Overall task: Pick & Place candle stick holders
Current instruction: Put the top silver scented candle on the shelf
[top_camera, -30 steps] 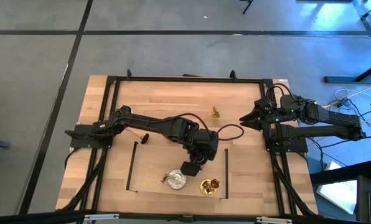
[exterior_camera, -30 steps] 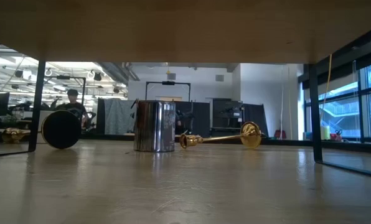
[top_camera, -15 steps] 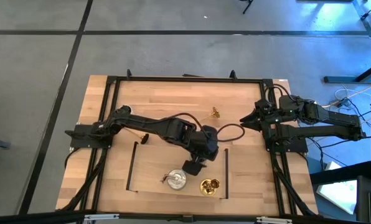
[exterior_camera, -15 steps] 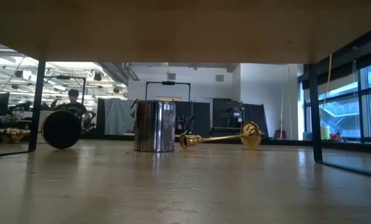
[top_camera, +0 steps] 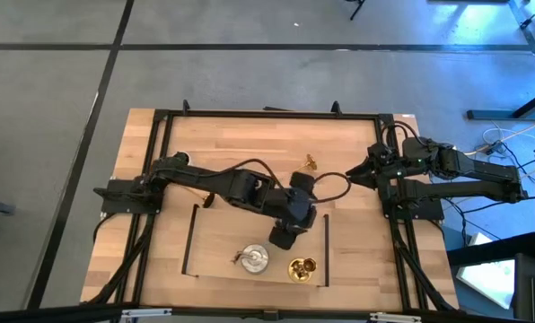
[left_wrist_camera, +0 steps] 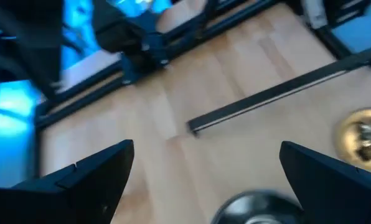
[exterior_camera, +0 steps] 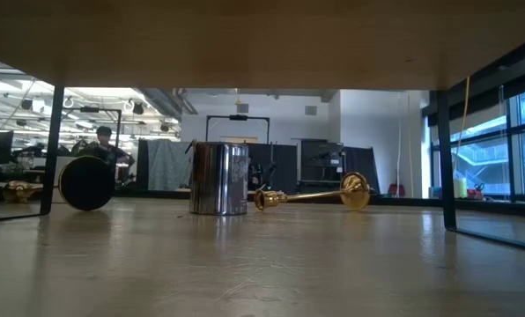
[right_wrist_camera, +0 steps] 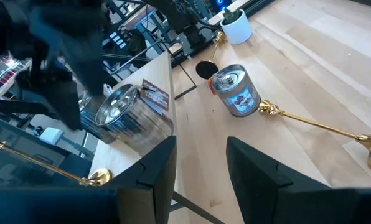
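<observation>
left hand [top_camera: 283, 237] hangs wide open above the wooden surface [top_camera: 232, 144], near a squat silver metal can [top_camera: 252, 260] and a shiny gold brass holder [top_camera: 302, 267]; right hand [top_camera: 353, 171] waits, narrow and empty.

The high camera is looking straight down from well above the wooden table [top_camera: 249, 152], taking in its whole top and both arms. The low camera is sitting at the level of the table's surface, facing level across it into the room beyond, with a silver-grey can [exterior_camera: 219, 179] standing fairly near the lens. The left wrist camera is hanging close above the table, pointing down past its own fingers [left_wrist_camera: 86, 177]; its blurred edge is probably catching that same silver-grey can. The right wrist camera is looking across the table from its side, sharing the silver-grey can and a fallen gold holder [right_wrist_camera: 322, 127] with the low view.
</observation>
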Controlling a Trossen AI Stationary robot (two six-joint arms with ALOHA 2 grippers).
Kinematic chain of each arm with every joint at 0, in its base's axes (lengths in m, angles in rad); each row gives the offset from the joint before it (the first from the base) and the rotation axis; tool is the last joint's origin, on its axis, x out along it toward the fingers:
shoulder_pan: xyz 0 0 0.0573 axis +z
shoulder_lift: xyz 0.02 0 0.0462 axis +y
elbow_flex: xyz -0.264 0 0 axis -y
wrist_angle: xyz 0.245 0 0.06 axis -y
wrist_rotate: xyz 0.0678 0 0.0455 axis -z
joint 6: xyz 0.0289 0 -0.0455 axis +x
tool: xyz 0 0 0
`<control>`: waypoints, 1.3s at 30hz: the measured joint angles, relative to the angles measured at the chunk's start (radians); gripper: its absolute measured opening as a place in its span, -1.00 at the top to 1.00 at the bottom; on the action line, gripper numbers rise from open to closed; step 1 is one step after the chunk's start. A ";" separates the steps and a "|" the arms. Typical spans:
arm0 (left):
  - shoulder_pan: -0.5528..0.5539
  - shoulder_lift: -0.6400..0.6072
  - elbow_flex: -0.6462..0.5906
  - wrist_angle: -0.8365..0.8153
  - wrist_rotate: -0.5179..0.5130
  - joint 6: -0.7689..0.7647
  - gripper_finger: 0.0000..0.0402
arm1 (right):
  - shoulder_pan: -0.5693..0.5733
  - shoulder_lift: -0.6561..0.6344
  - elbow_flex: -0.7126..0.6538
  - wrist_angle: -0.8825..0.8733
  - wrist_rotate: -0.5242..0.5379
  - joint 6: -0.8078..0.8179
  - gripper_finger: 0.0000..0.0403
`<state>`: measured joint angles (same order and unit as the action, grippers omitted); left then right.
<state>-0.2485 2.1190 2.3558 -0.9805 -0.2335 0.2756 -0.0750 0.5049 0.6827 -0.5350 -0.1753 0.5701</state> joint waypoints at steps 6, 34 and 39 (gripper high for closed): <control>0.028 -0.048 0.000 0.000 -0.138 -0.117 -0.99 | 0.003 0.000 0.000 0.001 -0.001 0.018 0.28; 0.151 -0.160 -0.207 -0.426 0.149 -0.382 0.03 | 0.024 0.000 0.000 0.027 0.015 0.028 0.28; 0.167 -0.164 -0.206 -0.425 0.192 -0.445 0.70 | 0.024 0.000 0.000 0.027 -0.008 0.028 0.28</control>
<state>-0.0810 1.9554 2.1496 -1.4059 -0.0415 -0.1697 -0.0505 0.5049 0.6830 -0.5079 -0.1834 0.5981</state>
